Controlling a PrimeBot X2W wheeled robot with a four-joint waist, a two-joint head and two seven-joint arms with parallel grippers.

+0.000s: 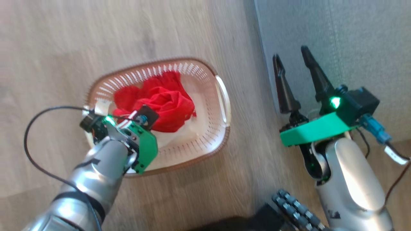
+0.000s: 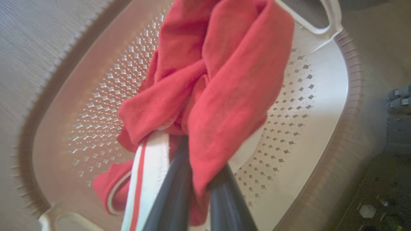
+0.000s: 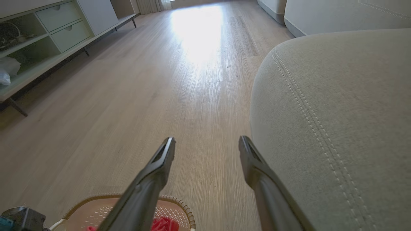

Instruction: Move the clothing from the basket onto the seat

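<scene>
The clothing (image 1: 163, 102), a crumpled bright red heap, lies in the oval cream basket (image 1: 208, 141) on the wood floor. My left gripper (image 1: 144, 120) reaches down into the basket and is shut on the clothing. In the left wrist view, red fabric (image 2: 224, 80) bunches over the dark fingers (image 2: 173, 195), and a white band with a red stripe (image 2: 151, 173) hangs beside them. My right gripper (image 1: 291, 54) stands open and holds nothing, over the edge of the grey-green seat (image 1: 353, 48). In the right wrist view, the right gripper (image 3: 207, 141) points along the floor beside the seat (image 3: 337, 112).
The basket rim (image 3: 179, 205) shows below the right fingers, left of the seat. A low cabinet with drawers (image 3: 48, 38) runs along the far left of the floor. A black cable (image 1: 32, 144) loops from my left wrist. Part of my dark base (image 1: 295, 208) sits at the bottom.
</scene>
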